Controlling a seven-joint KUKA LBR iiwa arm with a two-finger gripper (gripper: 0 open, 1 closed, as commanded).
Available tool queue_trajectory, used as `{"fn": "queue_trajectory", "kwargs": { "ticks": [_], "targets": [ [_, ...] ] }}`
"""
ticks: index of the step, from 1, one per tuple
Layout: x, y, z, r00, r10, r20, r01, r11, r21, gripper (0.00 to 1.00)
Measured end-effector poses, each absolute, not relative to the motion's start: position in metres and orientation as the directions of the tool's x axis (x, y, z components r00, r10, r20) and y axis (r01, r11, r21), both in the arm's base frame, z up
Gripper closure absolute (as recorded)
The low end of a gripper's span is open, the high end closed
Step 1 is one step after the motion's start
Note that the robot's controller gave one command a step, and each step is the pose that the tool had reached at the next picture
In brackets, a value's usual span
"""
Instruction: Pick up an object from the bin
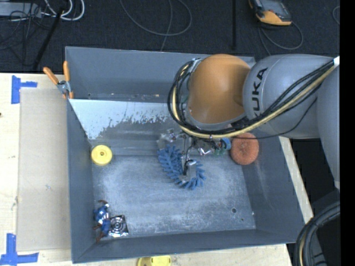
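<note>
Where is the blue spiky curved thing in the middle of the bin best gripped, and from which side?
Probably across the narrow band of the blue spiky thing, coming from straight above: it lies flat on the bin floor, curved, with bare floor on both sides of it.

Behind the gripper (pixel 187 160), along the far side of the view, a dark, black carpet-like floor (pixel 166 21) is seen, dimly lit. Thin black cables (pixel 157 9) are looped loosely across it straight behind the gripper. Farther toward the view's left, a tangle of white cables (pixel 70 4) is gathered, and a slanting black rod (pixel 49 33) is set beside it. Behind the gripper toward the view's right, an orange and black handheld device (pixel 270 10) is laid flat on the floor, with a thin upright black bar (pixel 234 21) just beside it.
</note>
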State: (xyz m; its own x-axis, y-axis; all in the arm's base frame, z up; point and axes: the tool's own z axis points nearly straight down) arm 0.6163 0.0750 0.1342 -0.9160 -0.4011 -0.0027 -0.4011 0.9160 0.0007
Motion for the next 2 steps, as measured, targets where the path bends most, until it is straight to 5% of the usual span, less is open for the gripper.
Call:
{"fn": "queue_trajectory", "kwargs": {
  "ticks": [1, 2],
  "targets": [
    [0.621, 0.0624, 0.1106, -0.907, -0.42, 0.0, -0.42, 0.907, 0.001, 1.0],
    [0.621, 0.0621, 0.1106, -0.908, -0.419, 0.0, -0.419, 0.908, 0.001, 0.0]
  ]
}}
